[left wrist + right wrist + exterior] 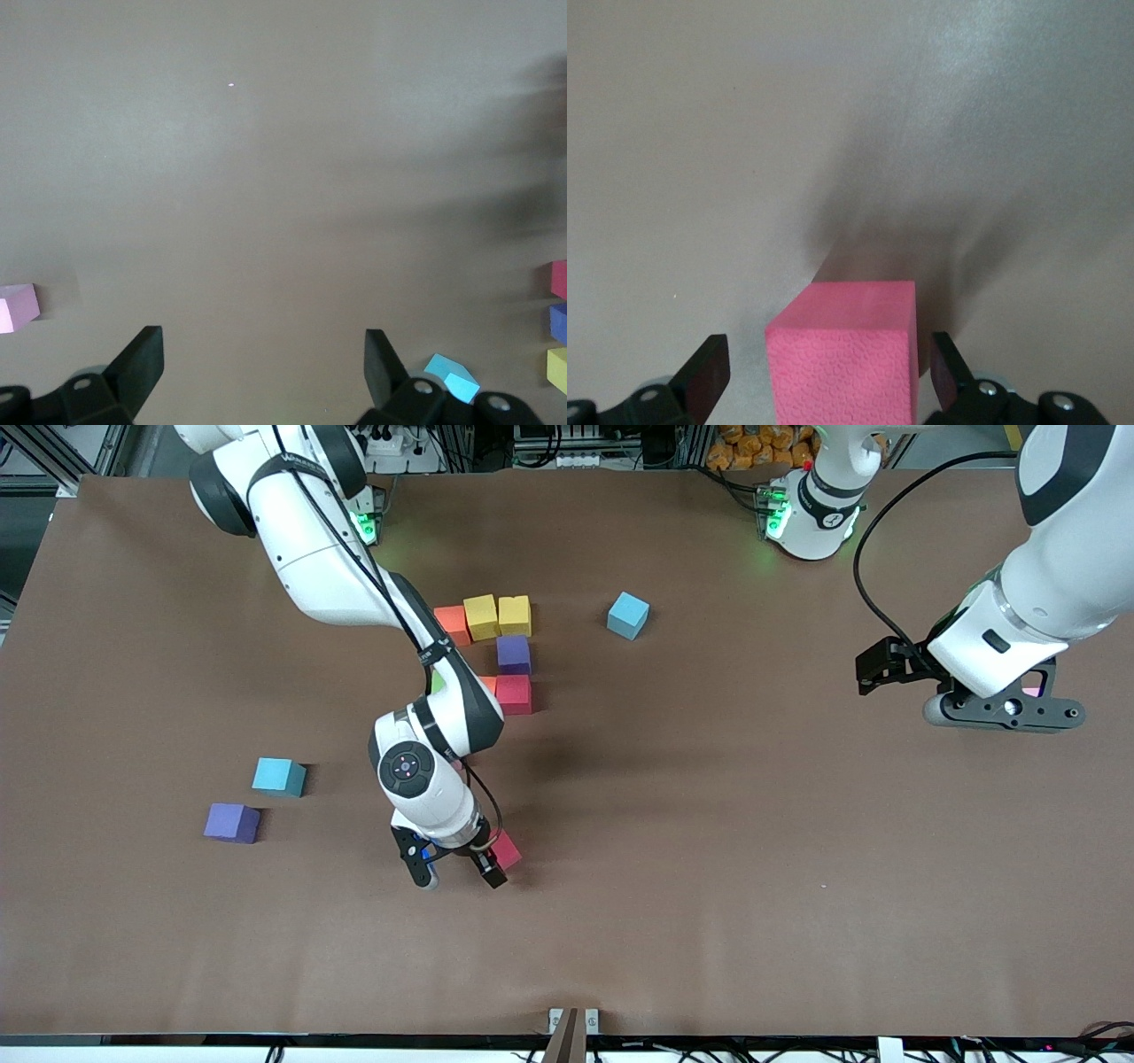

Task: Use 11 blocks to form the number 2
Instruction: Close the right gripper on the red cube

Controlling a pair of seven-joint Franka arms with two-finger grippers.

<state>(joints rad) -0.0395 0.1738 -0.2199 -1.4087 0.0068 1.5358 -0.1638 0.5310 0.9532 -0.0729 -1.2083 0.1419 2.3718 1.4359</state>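
Right gripper (pixel 454 871) low over a pink block (pixel 506 850), fingers spread wide either side of it, nothing clamped.

Front view: the partly built number 2 (pixel 496 651) sits toward the robots' bases — orange block (pixel 452 623), two yellow blocks (pixel 499 616), purple block (pixel 514 654), red block (pixel 514 693) touching; a light blue block (pixel 628 615) lies near it, a teal block (pixel 278 776) and another purple block (pixel 232 822) lie toward the right arm's end. The left gripper (pixel 1005 708) waits over bare table.
Left wrist view: fingers (pixel 142 359) released, holding nothing; a pale pink block (pixel 18 307) lies nearby.
Right wrist view: the pink block's textured face sits between the open fingers (pixel 709 372).
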